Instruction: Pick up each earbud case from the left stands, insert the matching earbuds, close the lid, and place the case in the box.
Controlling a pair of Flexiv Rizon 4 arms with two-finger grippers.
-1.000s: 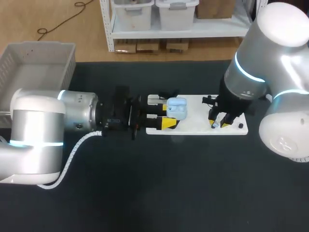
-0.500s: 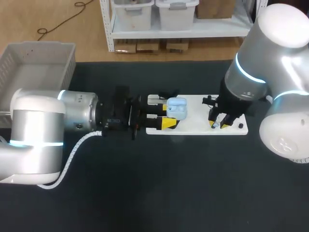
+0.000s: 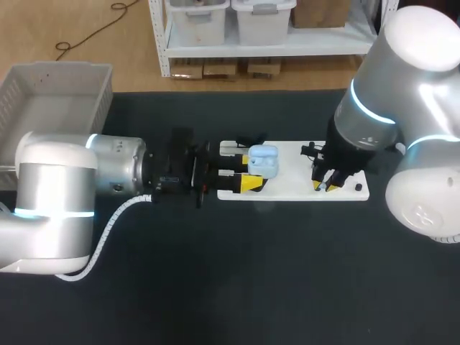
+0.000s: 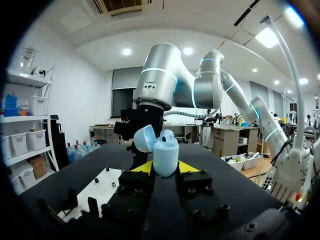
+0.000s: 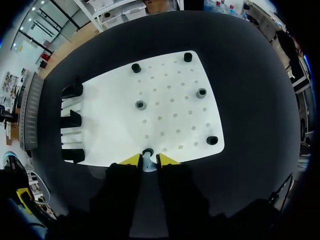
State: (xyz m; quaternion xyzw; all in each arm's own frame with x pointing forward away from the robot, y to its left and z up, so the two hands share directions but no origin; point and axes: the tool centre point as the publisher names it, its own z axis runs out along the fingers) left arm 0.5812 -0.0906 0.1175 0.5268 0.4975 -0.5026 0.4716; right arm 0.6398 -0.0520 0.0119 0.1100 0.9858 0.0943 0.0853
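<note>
The step in hand looks like lifting an earbud off its seat and carrying it to the open case. It will go best if the right gripper (image 5: pixel 149 159) rises straight up from the flat white perforated board (image 5: pixel 165 110) before it travels, so the piece comes off its black peg cleanly rather than being dragged sideways. The hold looks shallow, taken only at the yellow tips, so a slow lift is wise. The left gripper (image 4: pixel 165 168) should hold its load steady, with the opening facing up.

In the right wrist view, the right gripper's fingers stand narrow, pressed on both sides of the small pale earbud (image 5: pixel 148 162). The earbud sits right between the tips at the near edge of the board. In the head view, this gripper (image 3: pixel 324 185) is at the right of centre, low over the board's (image 3: pixel 295 172) right end.

The light blue plastic earbud case (image 3: pixel 264 162) sits near the middle of the head view, over the board's left end. It is clamped upright between the left gripper's (image 3: pixel 251 171) yellow tips, and the left wrist view shows the case (image 4: pixel 165 155) with its lid swung open. The earbud and case are apart, with bare board between them. The pale grey plastic box (image 3: pixel 57 93) waits in the upper left of the head view
</note>
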